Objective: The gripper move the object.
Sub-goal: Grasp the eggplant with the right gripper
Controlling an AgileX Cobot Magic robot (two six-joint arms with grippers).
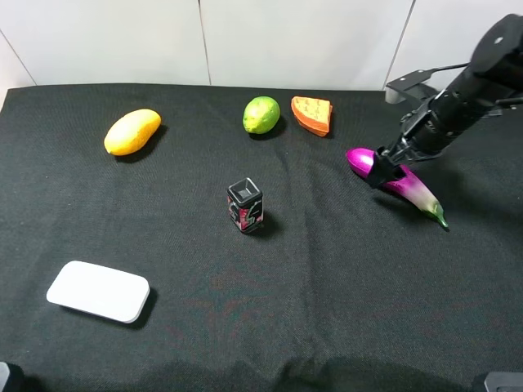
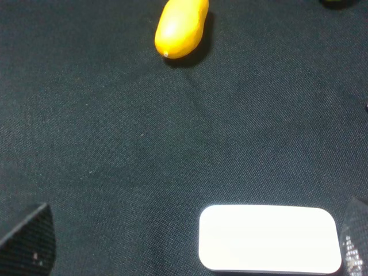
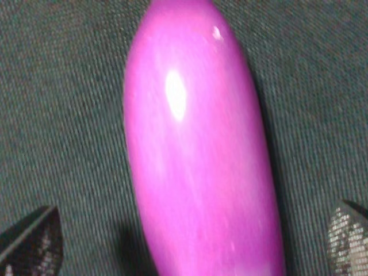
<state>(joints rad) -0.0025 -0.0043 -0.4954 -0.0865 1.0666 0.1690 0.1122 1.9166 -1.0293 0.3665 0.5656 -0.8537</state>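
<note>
The purple eggplant (image 1: 411,187) lies on the black cloth at the right, its green stem tip pointing toward the front right. My right gripper (image 1: 384,167) is low over its thick purple end. In the right wrist view the eggplant (image 3: 195,155) fills the space between the two fingertips (image 3: 31,241), which stand wide apart on either side and do not touch it, so the gripper (image 3: 190,241) is open. My left gripper (image 2: 192,247) is open and empty, only its fingertips showing, above the white pad at the front left.
A yellow-orange mango (image 1: 131,131) lies at the back left, and also shows in the left wrist view (image 2: 181,27). A green lime (image 1: 261,114) and an orange wedge (image 1: 312,114) are at the back middle. A small black and red box (image 1: 245,206) stands mid-table. A white flat pad (image 1: 99,291) lies front left.
</note>
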